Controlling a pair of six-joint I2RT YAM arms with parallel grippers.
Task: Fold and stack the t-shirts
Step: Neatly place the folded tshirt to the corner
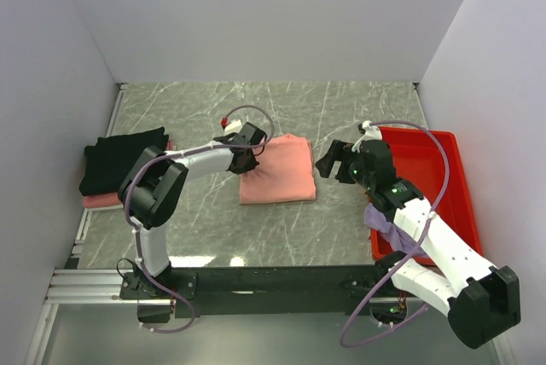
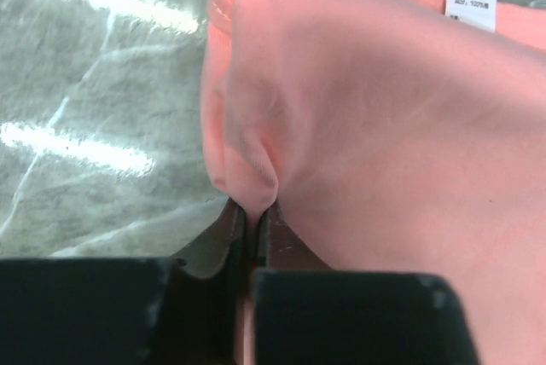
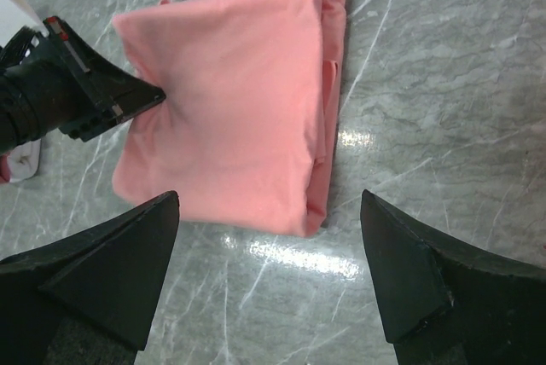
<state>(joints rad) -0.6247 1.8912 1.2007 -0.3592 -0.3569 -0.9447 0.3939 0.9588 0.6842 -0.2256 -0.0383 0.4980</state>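
Nearest, a lavender-purple t-shirt (image 1: pixel 382 220) lies at the red tray's (image 1: pixel 422 169) near left corner. The right gripper (image 3: pixel 269 203) hangs spread wide just right of the folded salmon-pink t-shirt (image 1: pixel 281 173) (white label showing) mid-table. The left gripper (image 2: pixel 252 216) pinches its left edge.

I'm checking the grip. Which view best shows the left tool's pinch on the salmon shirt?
Left wrist: the left tool, shut on a fold of the salmon shirt, fills the frame. Right wrist shows it side-on; top external shows it small.
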